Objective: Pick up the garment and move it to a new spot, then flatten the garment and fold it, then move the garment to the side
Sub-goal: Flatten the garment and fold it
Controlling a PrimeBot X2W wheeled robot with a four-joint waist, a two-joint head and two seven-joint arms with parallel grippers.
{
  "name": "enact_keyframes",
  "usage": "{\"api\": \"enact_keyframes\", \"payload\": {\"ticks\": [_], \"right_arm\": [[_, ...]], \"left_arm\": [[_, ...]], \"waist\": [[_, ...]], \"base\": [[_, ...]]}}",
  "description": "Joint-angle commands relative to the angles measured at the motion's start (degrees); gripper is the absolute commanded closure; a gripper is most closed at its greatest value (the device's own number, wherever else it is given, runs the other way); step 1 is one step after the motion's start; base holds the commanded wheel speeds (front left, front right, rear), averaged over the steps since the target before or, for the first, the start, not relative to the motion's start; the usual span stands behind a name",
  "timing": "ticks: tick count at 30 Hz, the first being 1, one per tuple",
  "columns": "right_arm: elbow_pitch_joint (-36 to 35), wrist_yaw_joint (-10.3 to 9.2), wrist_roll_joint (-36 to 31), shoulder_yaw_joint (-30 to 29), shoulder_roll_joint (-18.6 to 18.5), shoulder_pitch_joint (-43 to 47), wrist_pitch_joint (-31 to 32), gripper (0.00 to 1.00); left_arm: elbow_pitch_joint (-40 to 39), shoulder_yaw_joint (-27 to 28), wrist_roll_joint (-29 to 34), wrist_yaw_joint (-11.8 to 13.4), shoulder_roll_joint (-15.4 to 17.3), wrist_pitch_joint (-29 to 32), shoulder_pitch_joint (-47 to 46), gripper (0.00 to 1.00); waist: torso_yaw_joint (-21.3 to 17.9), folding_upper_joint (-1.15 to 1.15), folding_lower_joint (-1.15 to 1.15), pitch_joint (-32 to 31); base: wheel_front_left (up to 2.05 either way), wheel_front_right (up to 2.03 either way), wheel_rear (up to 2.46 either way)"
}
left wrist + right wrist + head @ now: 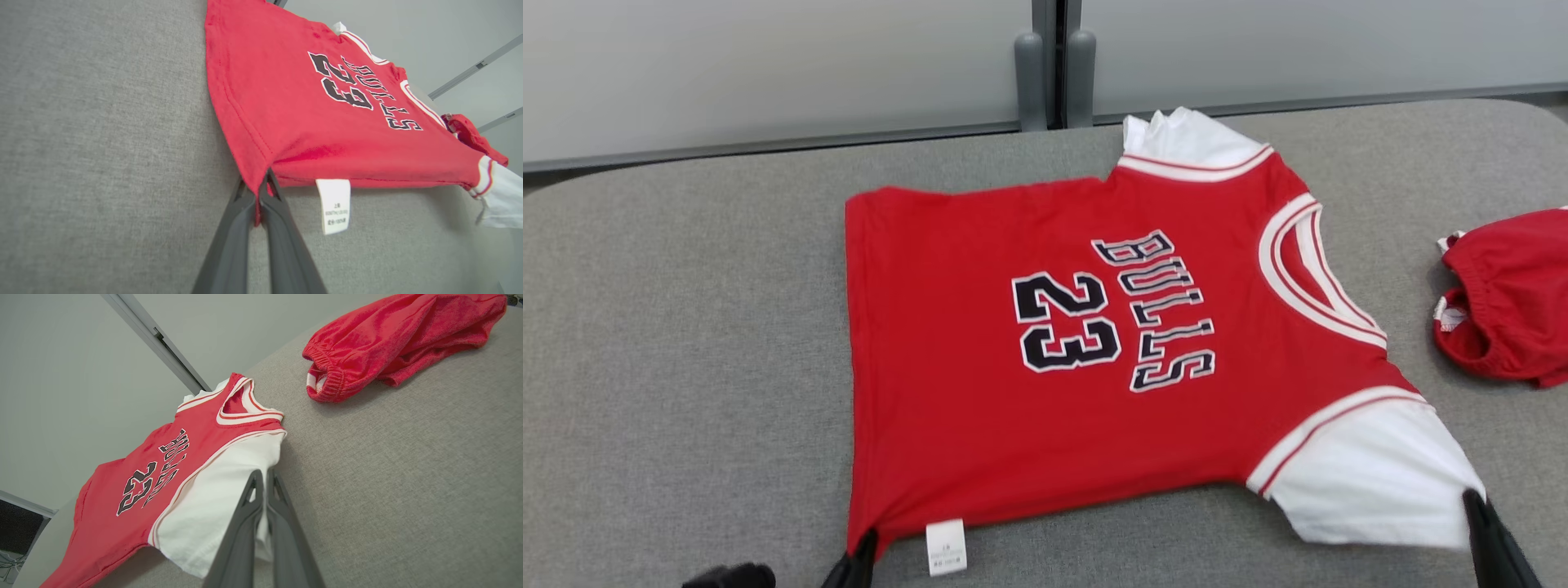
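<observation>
Looks like you're mid-flatten here. The jersey (pixel 1045 367) lies face up across the middle of the head view on the grey table (pixel 686 367), collar toward the right of the frame.

Your left gripper (pixel 263 179) is clamped tight on the red hem corner at the bottom of the frame, just beside the white label (pixel 946 545). Your right gripper (pixel 263 475) is pinched closed on the edge of the white sleeve (pixel 1372 474) at lower right.

The near edge seems slightly raised off the table in the left wrist view, so I'd bring both hands down together, with the pull even between them. Thin knit like this probably skews if one side tugs harder.

The other sleeve (pixel 1184 135) at top centre looks bunched up, so a gentle drag toward the top of the frame might smooth it out. Don't let go until the near edge is touching the table.

Also watch the red shorts (pixel 1511 294) at the right edge. They're close to the collar side.
</observation>
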Motion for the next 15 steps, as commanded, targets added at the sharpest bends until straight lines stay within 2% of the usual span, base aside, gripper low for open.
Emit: {"api": "enact_keyframes", "payload": {"ticks": [1,6,11,15], "right_arm": [[-0.79,0.01,-0.45,0.02,0.06,2.61,-1.03,1.00],[-1.94,0.01,-0.49,0.82,0.18,6.25,-2.44,1.00],[-2.42,0.01,-2.38,1.15,0.21,0.08,-0.43,1.00],[-1.51,0.01,-4.67,1.37,-1.06,-9.22,3.99,1.00]], "left_arm": [[-2.07,0.07,-0.35,1.30,0.00,-0.60,2.28,1.00],[-9.32,-1.08,-0.98,3.03,-0.06,0.40,7.27,1.00],[-13.04,-0.31,-1.83,3.52,1.05,3.23,3.90,1.00],[-15.34,0.77,-3.19,3.53,1.14,7.36,-2.96,1.00]], "waist": [[0.12,0.00,0.00,-2.36],[0.23,0.00,0.00,-1.33],[0.20,0.00,0.00,1.88],[1.24,0.00,0.00,5.72]], "base": [[0.00,0.00,0.00],[0.00,0.00,0.00],[0.00,0.00,0.00],[0.00,0.00,0.00]]}}
